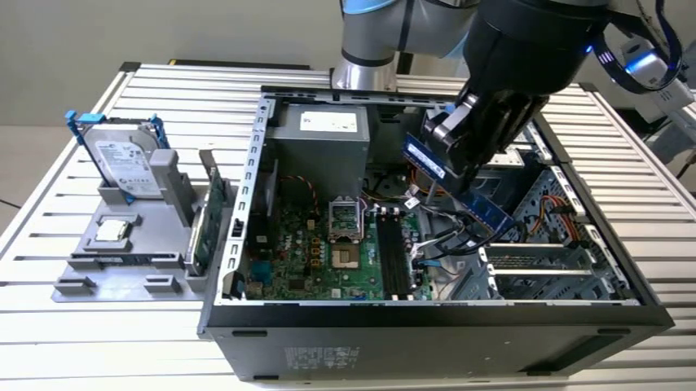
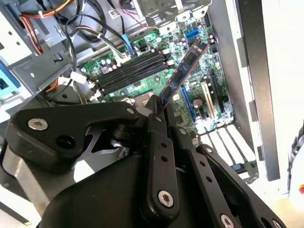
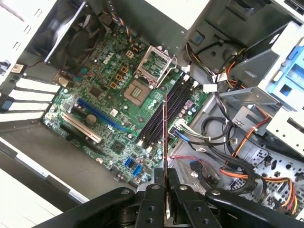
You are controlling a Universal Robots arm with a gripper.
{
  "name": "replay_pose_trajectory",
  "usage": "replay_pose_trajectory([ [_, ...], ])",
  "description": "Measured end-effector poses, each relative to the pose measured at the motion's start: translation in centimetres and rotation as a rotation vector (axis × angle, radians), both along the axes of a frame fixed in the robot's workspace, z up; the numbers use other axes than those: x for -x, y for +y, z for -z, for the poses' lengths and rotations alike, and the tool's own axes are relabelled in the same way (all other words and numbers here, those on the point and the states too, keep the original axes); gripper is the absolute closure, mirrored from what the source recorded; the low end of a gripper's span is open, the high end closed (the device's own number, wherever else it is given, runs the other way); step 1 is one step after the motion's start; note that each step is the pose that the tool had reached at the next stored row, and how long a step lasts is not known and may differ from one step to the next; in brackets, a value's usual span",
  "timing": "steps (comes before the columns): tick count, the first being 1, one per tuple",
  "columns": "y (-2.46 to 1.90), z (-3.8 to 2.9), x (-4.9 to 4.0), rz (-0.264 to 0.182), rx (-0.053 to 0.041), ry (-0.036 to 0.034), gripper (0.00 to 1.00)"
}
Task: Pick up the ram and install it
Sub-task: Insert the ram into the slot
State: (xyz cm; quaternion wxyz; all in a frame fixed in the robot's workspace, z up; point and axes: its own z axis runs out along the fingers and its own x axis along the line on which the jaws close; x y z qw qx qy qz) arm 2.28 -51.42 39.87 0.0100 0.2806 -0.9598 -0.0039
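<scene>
Gripper [image 2: 159, 111] pinches the ram [image 2: 183, 71] tight between its fingers. The stick hangs tilted in the air inside the open case [image 1: 435, 314], over the motherboard [image 3: 109, 95] and above the black memory slots [image 3: 159, 116], clear of them. Risks as judged: a stick out of line with the slot jams a corner on the slot wall, it snags the loose cables [image 3: 190, 137] beside the slots, or it pivots in the grip under push.

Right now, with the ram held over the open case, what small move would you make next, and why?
Probably rotate the hand so the ram runs parallel to the memory slots before lowering: in the first wrist view its edge crosses the slots at an angle, clear above the motherboard.
</scene>
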Motion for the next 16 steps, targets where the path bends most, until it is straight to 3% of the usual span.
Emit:
replay_pose_trajectory([
  [16, 0.00, 0.11, 0.00, 0.200, 0.0000, 0.0000, 1.00],
])
